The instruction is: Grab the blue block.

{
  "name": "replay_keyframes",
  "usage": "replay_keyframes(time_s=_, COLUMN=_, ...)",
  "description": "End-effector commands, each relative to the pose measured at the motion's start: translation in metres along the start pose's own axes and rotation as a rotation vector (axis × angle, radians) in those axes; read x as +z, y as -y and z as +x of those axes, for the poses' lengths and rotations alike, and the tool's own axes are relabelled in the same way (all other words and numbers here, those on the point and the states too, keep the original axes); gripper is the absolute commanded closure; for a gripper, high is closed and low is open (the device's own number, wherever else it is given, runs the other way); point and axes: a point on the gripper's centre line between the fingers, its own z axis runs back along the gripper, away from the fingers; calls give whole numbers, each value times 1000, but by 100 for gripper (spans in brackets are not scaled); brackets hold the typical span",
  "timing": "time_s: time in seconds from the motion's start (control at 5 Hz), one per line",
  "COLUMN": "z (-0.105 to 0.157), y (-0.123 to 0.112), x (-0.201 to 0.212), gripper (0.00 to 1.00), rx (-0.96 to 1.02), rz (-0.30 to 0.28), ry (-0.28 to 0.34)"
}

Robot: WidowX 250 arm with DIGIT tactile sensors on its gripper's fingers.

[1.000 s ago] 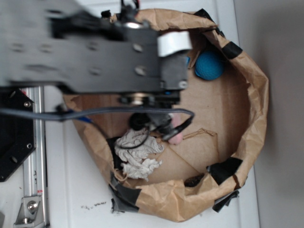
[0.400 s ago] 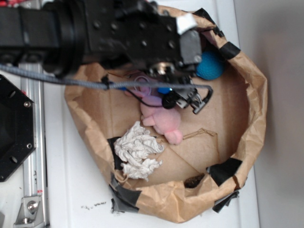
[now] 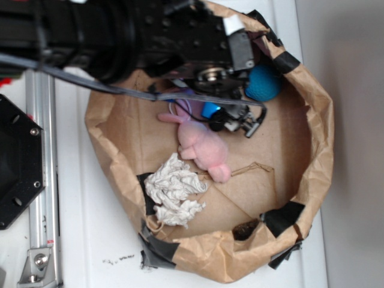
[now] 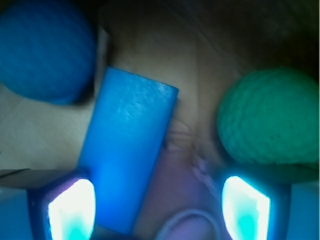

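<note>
The blue block [image 4: 127,150] is a flat, smooth, bright blue slab lying on the brown paper floor, slanted in the wrist view. Its near end sits just inside my left fingertip [image 4: 72,210]. My gripper [image 4: 159,210] is open, with the jaws wide apart, straddling the block's lower end and not touching it. In the exterior view only a small piece of the blue block [image 3: 210,110] shows under the arm, beside my gripper [image 3: 235,123].
A crumpled brown paper wall [image 3: 318,138] rings the work area. Inside lie a pink plush rabbit [image 3: 203,147], a white cloth [image 3: 174,192] and a textured blue ball [image 3: 264,83]. The wrist view shows the blue ball [image 4: 45,50] and a green textured ball [image 4: 270,117] flanking the block.
The arm has swung from over the cloth and rabbit toward the back of the bag, uncovering the rabbit. The gripper now hangs over the blue block.
</note>
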Motion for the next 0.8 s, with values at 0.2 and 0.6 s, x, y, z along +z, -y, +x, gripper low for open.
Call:
replay_keyframes(time_s=0.2, z=6, y=-1, x=-13, gripper=0, rx=50, rz=-14, ry=-59)
replay_keyframes(time_s=0.6, z=-5, y=20, x=-27, gripper=0, rx=26, rz=-4, ry=-95)
